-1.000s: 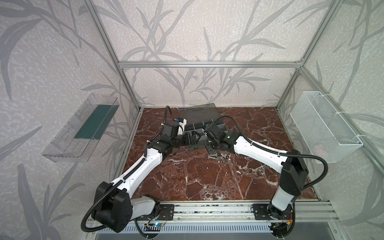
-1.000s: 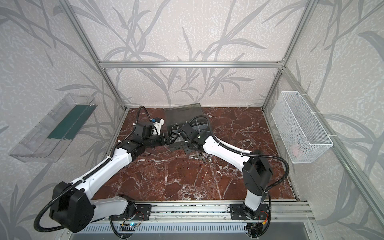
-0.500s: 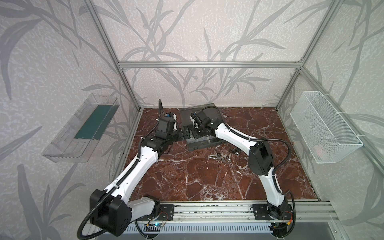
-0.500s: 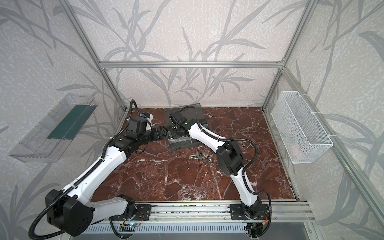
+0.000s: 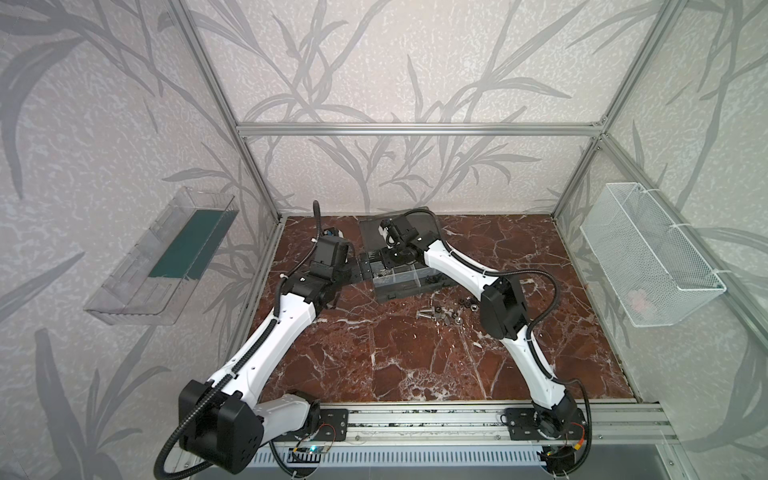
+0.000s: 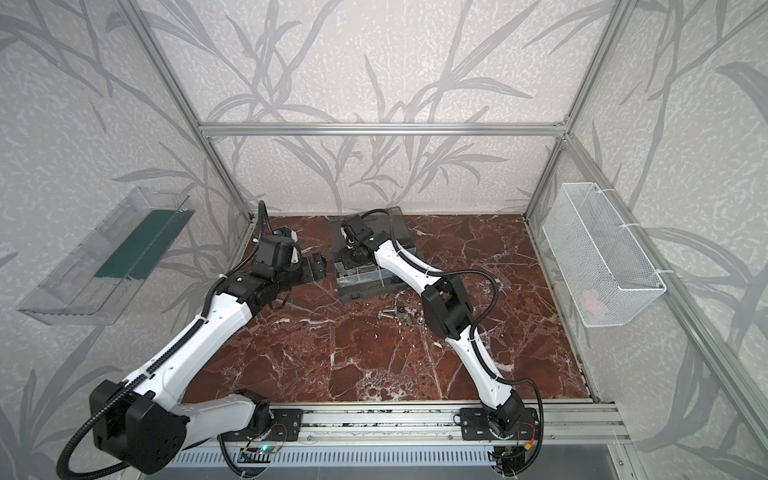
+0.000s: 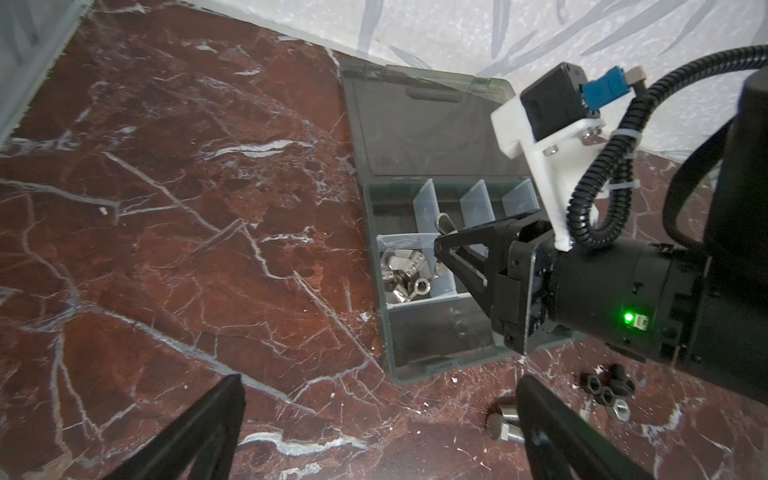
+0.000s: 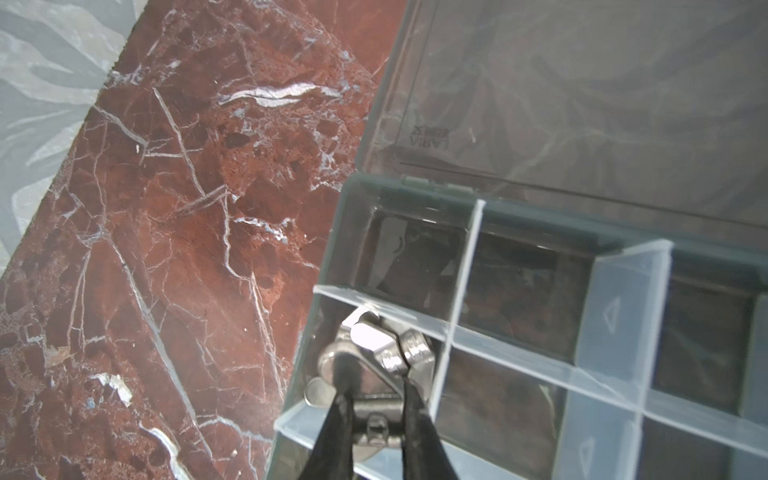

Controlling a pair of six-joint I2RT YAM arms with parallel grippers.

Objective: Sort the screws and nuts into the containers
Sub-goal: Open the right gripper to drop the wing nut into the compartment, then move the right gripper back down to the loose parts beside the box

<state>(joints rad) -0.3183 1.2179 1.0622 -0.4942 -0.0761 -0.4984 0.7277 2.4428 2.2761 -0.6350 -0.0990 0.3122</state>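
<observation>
- The dark grey plastic organizer case (image 5: 409,291) (image 7: 419,361) sits on the red-brown marble-patterned desk (image 5: 415,365) near the back wall. Its smoky hinged lid (image 7: 415,124) (image 8: 582,83) is folded open behind it.
- Translucent whitish dividers (image 7: 428,203) (image 8: 623,299) split the case into small rectangular compartments.
- The right pincer (image 7: 438,249) (image 8: 374,382) hovers above the compartment at the case's left end. Its jaws are nearly closed and clamp a silver wing nut (image 8: 376,409) between the black fingertips (image 8: 338,395).
- Directly under the held piece, that same compartment holds a pile of silver wing nuts (image 7: 401,274) (image 8: 386,345).
- The left pincer (image 6: 314,268) (image 7: 380,379) is spread as wide as it goes and holds nothing. It hangs above the desk just beside the case's left end, not touching it.
- A loose cluster of fasteners (image 5: 444,316) (image 6: 401,316) lies on the desk in front of the case, toward its right end. It includes small black ring-like nuts (image 7: 606,386), a silver hex nut (image 7: 619,409) and a short silver bolt (image 7: 503,422).
</observation>
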